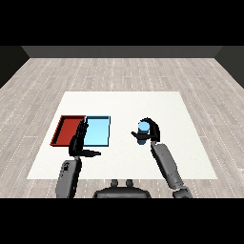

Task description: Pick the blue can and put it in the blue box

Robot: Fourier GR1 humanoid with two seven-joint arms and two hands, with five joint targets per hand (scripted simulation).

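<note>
1. Right now the blue can [143, 127] stands upright to the right of the two trays, well apart from them, over the white table [157, 105]. Only its light top and a little of its side show between the black fingers.
2. Around it curls the right hand [151, 131]: the fingers arch over the can's far side and top, and the thumb comes across the near side, so the can is clasped between them. Whether the can's base touches the table I cannot tell from where I stand.
3. Behind that hand, the right grey forearm [167, 164] runs down toward the lower right corner.
4. Further left lies the light blue tray [101, 132], flat on the table, its long side touching the red tray [65, 131] beside it.
5. Over the seam between the trays rests the left hand [78, 142], its fingers stretched out straight toward the trays' far side, thumb sticking out to the right, holding nothing.
6. Below it, the left forearm [68, 177] comes in from the lower left.
</note>
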